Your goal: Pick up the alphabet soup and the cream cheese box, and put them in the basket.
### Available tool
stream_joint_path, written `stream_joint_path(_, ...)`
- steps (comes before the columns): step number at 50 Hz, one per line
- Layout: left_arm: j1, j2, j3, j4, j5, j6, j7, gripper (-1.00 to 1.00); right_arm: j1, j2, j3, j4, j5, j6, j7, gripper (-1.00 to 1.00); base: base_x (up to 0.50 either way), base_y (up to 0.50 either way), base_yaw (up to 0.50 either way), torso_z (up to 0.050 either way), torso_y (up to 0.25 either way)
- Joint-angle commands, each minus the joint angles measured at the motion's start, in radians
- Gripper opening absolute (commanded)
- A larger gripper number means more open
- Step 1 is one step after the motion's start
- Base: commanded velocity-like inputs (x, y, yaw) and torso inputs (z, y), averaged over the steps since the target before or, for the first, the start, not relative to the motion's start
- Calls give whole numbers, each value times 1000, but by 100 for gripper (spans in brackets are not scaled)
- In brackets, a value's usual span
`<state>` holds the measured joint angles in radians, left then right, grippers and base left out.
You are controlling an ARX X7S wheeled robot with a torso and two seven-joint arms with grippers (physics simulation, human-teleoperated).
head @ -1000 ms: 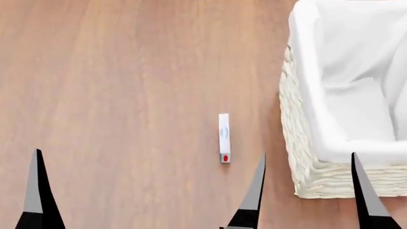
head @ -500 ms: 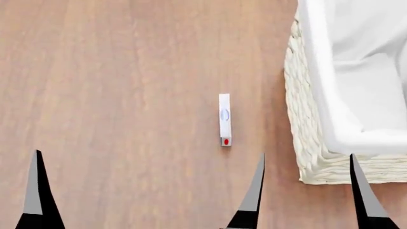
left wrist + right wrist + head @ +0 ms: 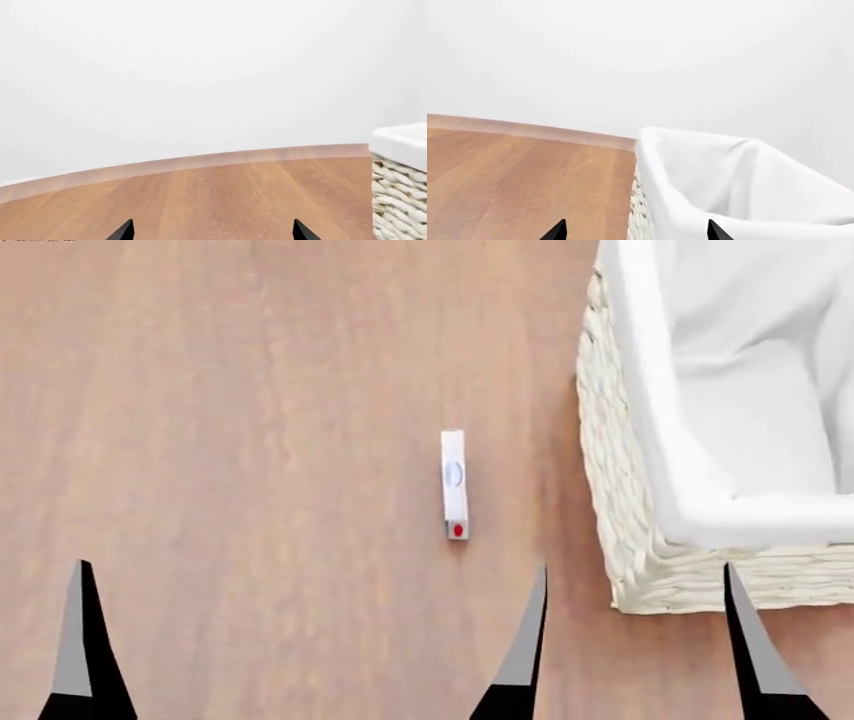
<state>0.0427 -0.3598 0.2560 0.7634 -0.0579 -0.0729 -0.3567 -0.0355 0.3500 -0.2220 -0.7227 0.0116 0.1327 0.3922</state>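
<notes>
The cream cheese box [image 3: 454,485], thin and white with a blue oval and a red dot, stands on its edge on the wooden table, left of the basket [image 3: 617,540]. The basket's white liner [image 3: 747,390] folds over the woven wall. My right gripper [image 3: 634,645] is open and holds nothing, nearer to me than the box, with one finger before the basket's near corner; the right wrist view shows the basket [image 3: 707,190] just ahead of the right gripper [image 3: 636,231]. My left gripper [image 3: 213,232] is open and holds nothing; only one of its fingers [image 3: 80,640] shows in the head view. The alphabet soup is out of view.
The wooden table [image 3: 240,440] stretches left of the box. Its far edge [image 3: 200,161] meets a plain white wall in both wrist views. The basket's woven side [image 3: 400,200] shows beside the left gripper.
In the head view the box and basket have slid up the picture and slightly left over the last second. Both grippers keep their places in the picture and stay open.
</notes>
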Motion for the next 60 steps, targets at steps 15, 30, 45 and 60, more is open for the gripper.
stream_joint_path(15,5,-9,6,-3,1,12,-8,100,-3,8,-10,-7,-1,0,6,100,0,0,-207,0,0)
stream_joint_path(30,2,-11,8,-10,-1,12,-13,100,0,10,-11,3,11,-6,8,100,0,0,-206,0,0)
stream_joint_path(45,5,-15,8,-15,-6,20,-19,100,2,13,-16,1,13,-2,12,100,0,0,-209,0,0)
stream_joint_path(60,4,-19,9,-19,-9,23,-23,100,6,16,-22,0,13,2,14,100,0,0,-239,0,0)
